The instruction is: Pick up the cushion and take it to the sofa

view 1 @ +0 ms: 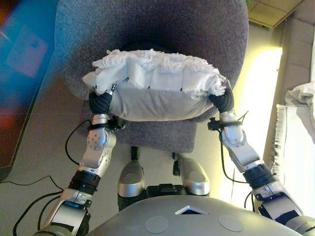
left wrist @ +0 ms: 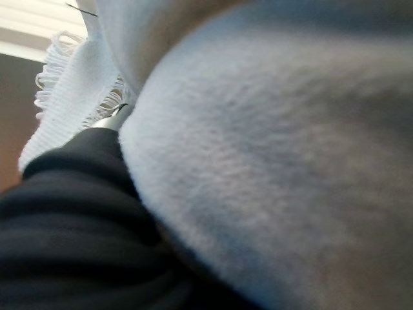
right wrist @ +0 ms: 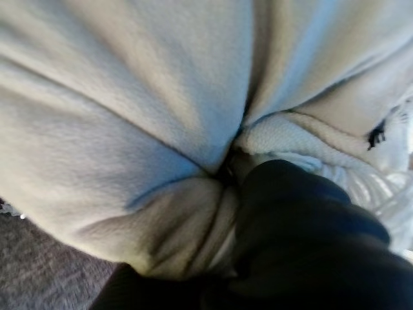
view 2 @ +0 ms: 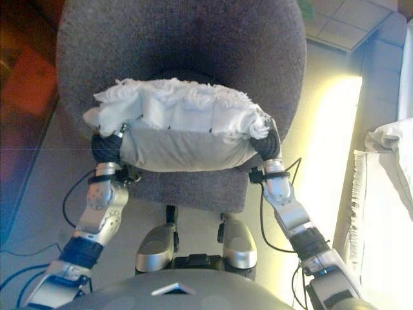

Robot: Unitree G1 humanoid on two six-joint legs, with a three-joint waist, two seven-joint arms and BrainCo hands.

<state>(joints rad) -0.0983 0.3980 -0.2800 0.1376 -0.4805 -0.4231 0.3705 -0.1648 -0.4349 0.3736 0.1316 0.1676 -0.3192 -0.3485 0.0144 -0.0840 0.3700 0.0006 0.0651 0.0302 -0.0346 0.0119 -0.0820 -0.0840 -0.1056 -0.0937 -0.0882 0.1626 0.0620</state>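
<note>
Grey cushion [view 1: 152, 101] gripped at its two ends by left hand [view 1: 101, 102] and right hand [view 1: 224, 101].

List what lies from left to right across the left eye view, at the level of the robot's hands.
Left hand at the cushion's left end → cushion, white fringed cloth on top, grey underneath, held in front of the grey chair → right hand at its right end → white fringed cloth at the far right.

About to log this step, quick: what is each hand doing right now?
Left hand: gripping one end of the cushion.
Right hand: gripping the cushion's other end.
</note>
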